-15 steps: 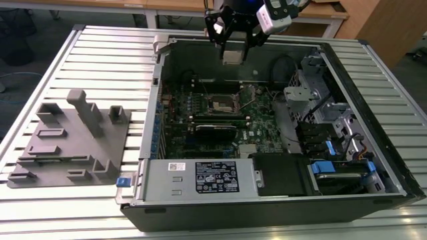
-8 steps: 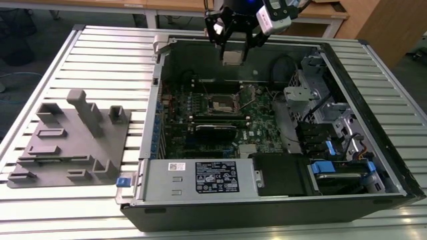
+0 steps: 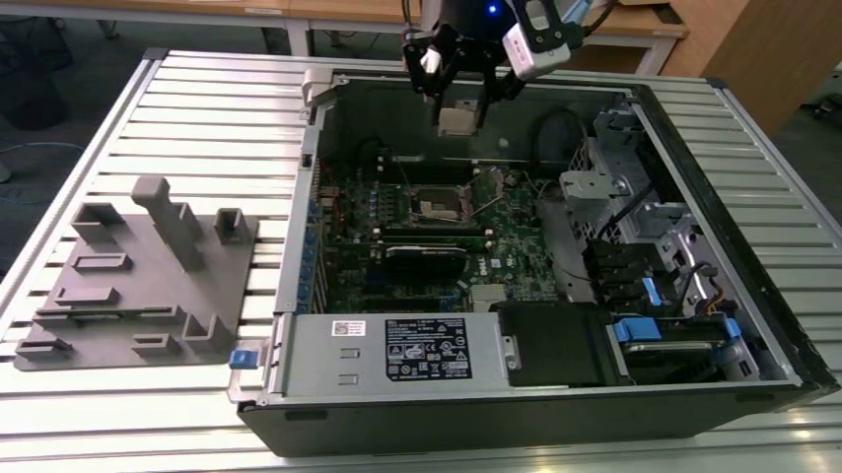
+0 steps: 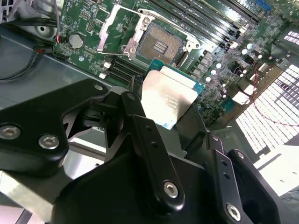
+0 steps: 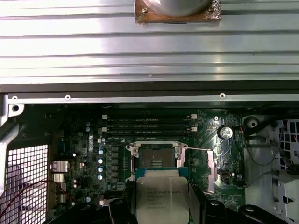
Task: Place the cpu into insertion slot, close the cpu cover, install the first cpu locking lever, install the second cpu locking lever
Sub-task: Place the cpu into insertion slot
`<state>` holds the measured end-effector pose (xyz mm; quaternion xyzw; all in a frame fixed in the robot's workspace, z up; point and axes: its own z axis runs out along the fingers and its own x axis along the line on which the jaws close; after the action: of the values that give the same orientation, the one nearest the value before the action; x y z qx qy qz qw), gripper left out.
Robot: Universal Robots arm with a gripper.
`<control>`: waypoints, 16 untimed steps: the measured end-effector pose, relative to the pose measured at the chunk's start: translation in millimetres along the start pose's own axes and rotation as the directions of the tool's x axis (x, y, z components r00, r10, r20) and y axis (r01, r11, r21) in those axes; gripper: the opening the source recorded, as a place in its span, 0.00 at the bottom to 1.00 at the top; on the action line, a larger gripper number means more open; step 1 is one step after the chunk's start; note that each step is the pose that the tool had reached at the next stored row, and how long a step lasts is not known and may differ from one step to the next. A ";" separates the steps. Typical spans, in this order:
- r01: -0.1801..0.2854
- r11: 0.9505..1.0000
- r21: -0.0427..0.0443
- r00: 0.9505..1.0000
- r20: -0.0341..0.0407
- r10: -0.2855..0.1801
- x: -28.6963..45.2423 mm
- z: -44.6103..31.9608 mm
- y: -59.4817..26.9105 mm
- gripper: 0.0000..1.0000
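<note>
Gripper point(image 3: 458, 106) clamped on cpu point(image 4: 168, 95), held above open insertion slot point(image 4: 161, 45), on green board point(image 3: 511, 246) inside open computer case point(image 3: 460, 434)

Cpu point(image 4: 168, 95): silvery-beige top, green border. Circuit board point(image 3: 507, 236): green. Insertion slot point(image 4: 161, 45): gold-grey pin field. Table point(image 3: 211, 108): ribbed silver. Clips point(image 3: 634, 330), four o'clock of board: blue.

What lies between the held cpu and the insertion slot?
The stretch is bare: in the second wrist view the cpu hangs apart from the open insertion slot with nothing in between.
</note>
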<state>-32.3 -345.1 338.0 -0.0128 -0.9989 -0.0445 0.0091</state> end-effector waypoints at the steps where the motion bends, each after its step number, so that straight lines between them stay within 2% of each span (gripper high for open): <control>1: 0.000 1.000 0.000 1.000 0.000 0.000 0.0 1.6 -0.1 0.54; 16: 0.000 1.000 0.000 1.000 0.002 0.000 -0.2 17.0 -1.5 0.54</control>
<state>-32.5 -345.1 321.0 -0.0128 -0.9989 -0.0443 0.0082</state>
